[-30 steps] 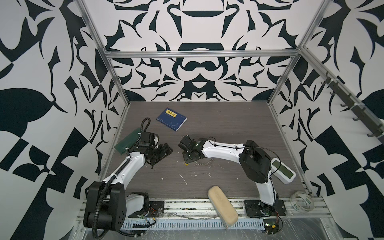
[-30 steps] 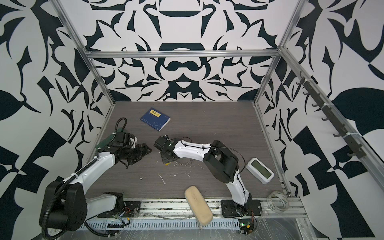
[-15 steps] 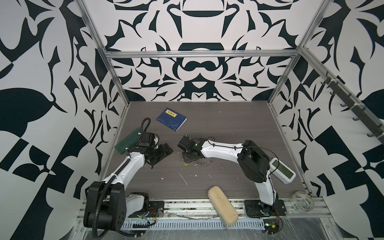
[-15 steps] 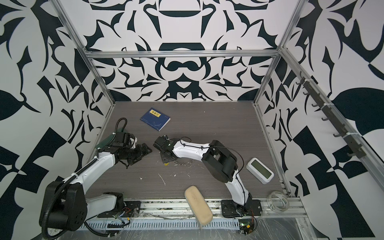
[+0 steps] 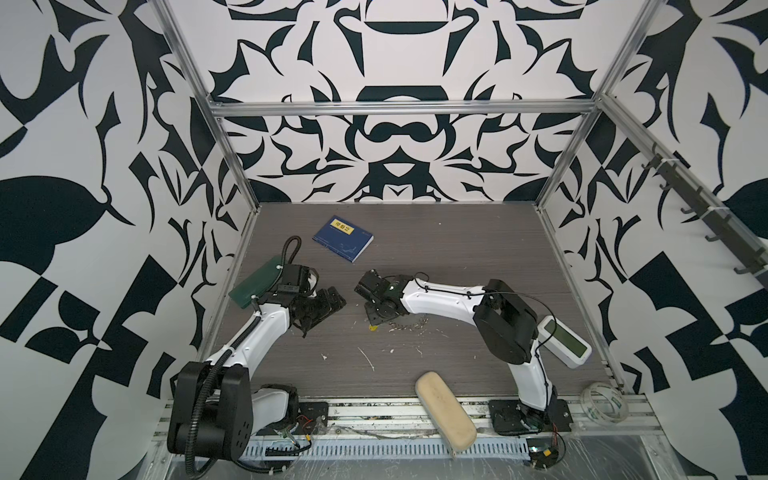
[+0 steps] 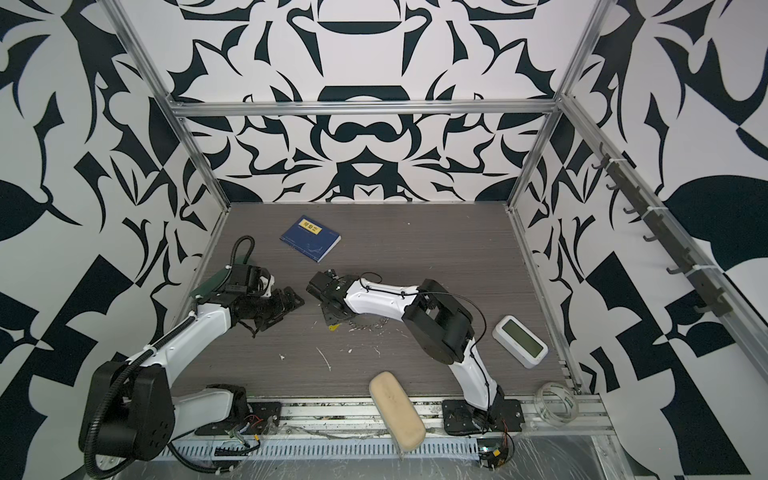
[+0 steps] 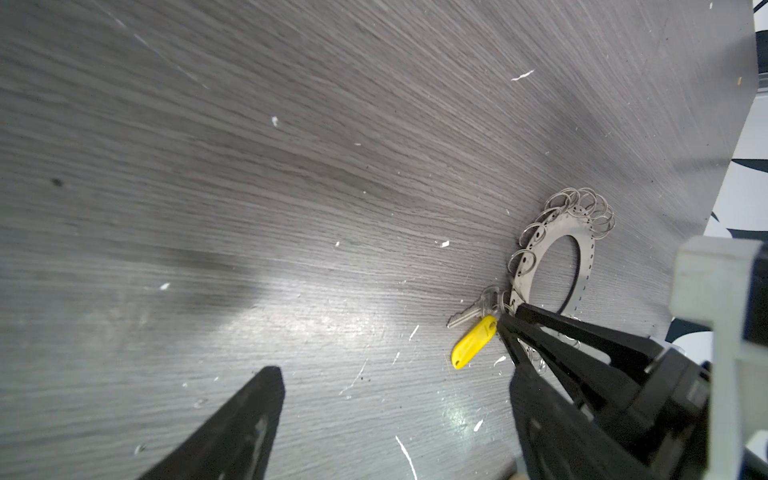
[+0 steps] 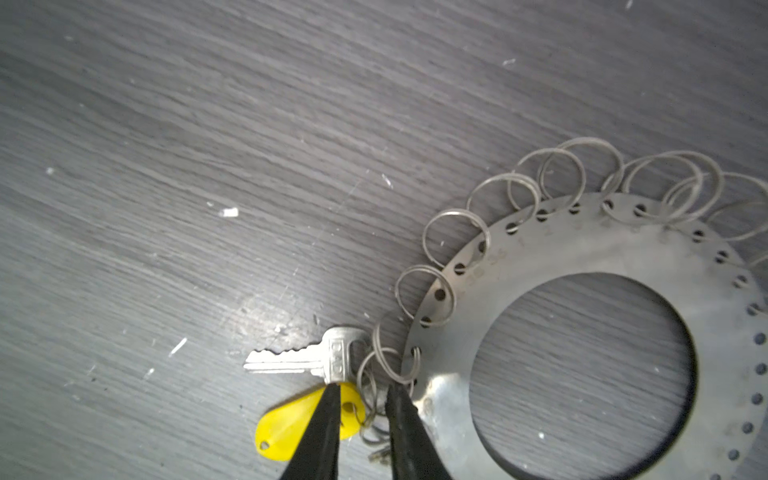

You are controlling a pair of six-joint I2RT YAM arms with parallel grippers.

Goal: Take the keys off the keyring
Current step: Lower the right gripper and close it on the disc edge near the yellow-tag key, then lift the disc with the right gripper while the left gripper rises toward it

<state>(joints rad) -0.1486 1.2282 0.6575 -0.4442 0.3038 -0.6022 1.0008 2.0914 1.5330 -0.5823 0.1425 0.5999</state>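
Note:
The keyring (image 8: pixel 540 249) is a flat grey disc with a big hole and several wire rings along its rim; it lies on the table, also seen in the left wrist view (image 7: pixel 561 224). At its edge hang the keys: a silver key (image 8: pixel 291 357) and a yellow tag (image 8: pixel 291 424) on small rings. My right gripper (image 8: pixel 363 395) points down there, narrowly open, its thin fingertips (image 8: pixel 328 415) straddling the small rings between tag and disc. In both top views the tag (image 5: pixel 373 328) shows below that gripper (image 5: pixel 372 318). My left gripper (image 7: pixel 399 399) hovers wide open and empty to the left (image 5: pixel 328 305).
A blue book (image 5: pixel 343 237) lies at the back, a green board (image 5: pixel 253 282) behind the left wrist. A beige case (image 5: pixel 444 409) sits at the front edge. A white display device (image 5: pixel 565 340) and a tape roll (image 5: pixel 602 401) sit at the right. White scraps (image 5: pixel 368 359) dot the table.
The right arm's elbow has shifted slightly left while its fingertips stay at the small rings. The left arm has not moved.

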